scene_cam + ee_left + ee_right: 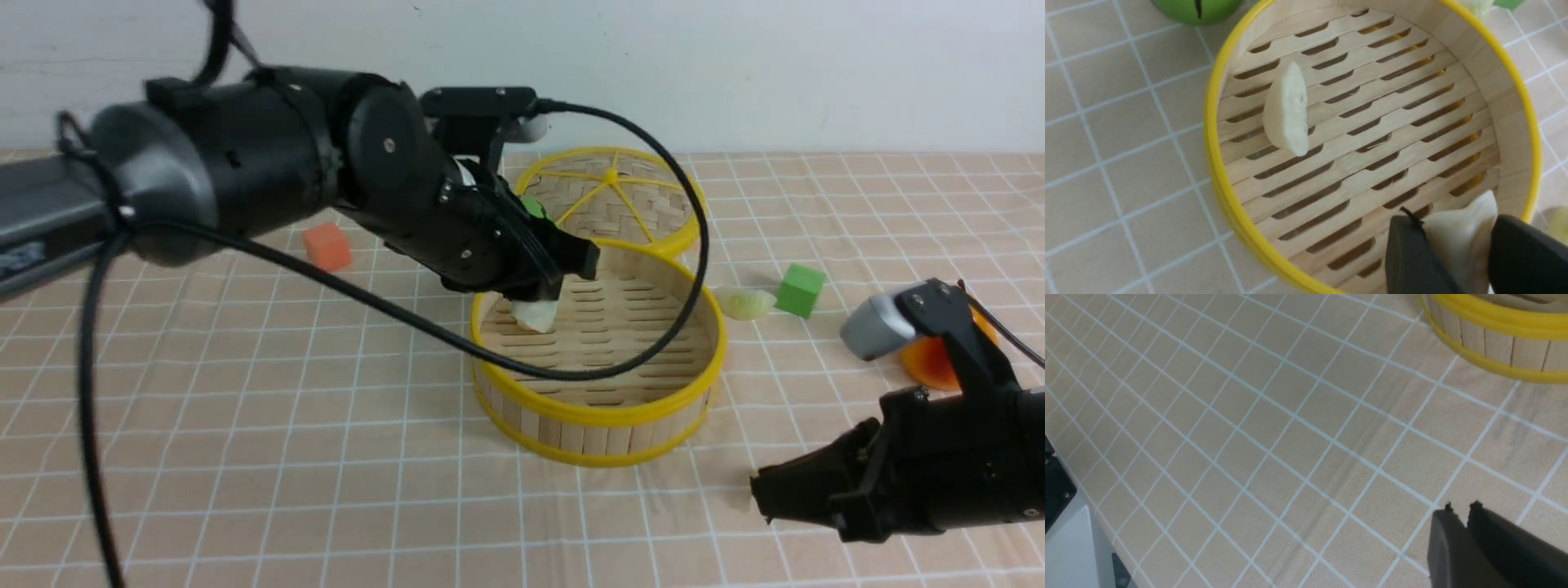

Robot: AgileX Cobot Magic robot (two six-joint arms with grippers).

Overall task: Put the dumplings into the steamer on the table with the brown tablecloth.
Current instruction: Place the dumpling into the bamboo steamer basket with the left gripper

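Observation:
The steamer [600,415] stands mid-table on the brown tablecloth [286,408]. My left gripper [563,286] reaches down into it, shut on a creamy white dumpling [535,317]. In the left wrist view that dumpling [1461,245] is pinched between both fingers of the gripper [1455,222], over the slatted floor near the rim [1216,163]. A second white dumpling [1286,110] lies on the floor inside; the arm hides it in the front view. A pale green dumpling [744,304] lies on the cloth right of the steamer. My right gripper [761,492] [1461,508] hovers shut and empty near the front right.
The flat woven lid [608,196] lies behind the steamer, with a green ball [1198,8] next to it. A green cube [800,290], an orange cube [326,245] and an orange object [939,359] sit on the cloth. The steamer wall [1494,339] is ahead of the right gripper.

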